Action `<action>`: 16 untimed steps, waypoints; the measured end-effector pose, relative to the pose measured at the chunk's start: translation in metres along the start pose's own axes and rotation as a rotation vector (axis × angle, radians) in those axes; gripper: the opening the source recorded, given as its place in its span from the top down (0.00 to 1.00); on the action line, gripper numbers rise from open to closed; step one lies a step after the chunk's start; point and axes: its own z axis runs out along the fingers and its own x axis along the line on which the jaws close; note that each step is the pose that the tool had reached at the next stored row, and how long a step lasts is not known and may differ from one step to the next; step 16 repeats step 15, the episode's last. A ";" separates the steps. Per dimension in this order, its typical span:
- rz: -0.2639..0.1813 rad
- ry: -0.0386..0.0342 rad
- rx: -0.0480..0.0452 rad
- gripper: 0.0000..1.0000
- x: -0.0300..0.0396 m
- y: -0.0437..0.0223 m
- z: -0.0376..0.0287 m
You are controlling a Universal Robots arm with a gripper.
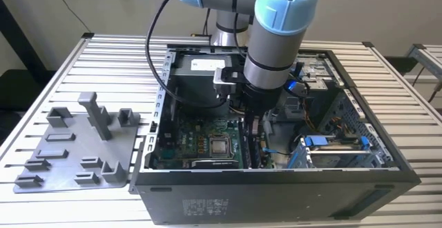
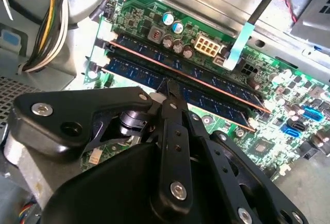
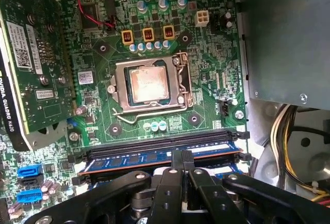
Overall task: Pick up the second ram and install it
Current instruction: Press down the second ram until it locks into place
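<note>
Gripper (image 2: 168, 87) reaching down inside the computer case (image 1: 276, 179), fingers pressed together, tips seemingly touching the second ram (image 2: 206, 92) sitting in its motherboard (image 3: 206, 85) slot.

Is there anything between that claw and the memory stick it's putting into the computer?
Nothing visible. In both wrist views the gripper sits right at the top edge of the second ram, which stands in its slot on the motherboard beside another memory stick. No cable crosses between them.

PC case (image 1: 276, 197), CPU socket (image 3: 148, 86), grey holder tray (image 1: 69, 155)
</note>
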 end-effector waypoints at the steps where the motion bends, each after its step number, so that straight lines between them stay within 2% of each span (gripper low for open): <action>1: 0.000 -0.0006 0.0000 0.89 -0.0002 0.0000 -0.0005; 3: 0.000 -0.0042 0.0003 0.89 -0.0011 0.0001 -0.0077; 6: 0.000 -0.0021 0.0001 0.89 -0.0013 0.0004 -0.0213; 16: 0.000 -0.0019 0.0001 0.89 -0.0013 0.0004 -0.0219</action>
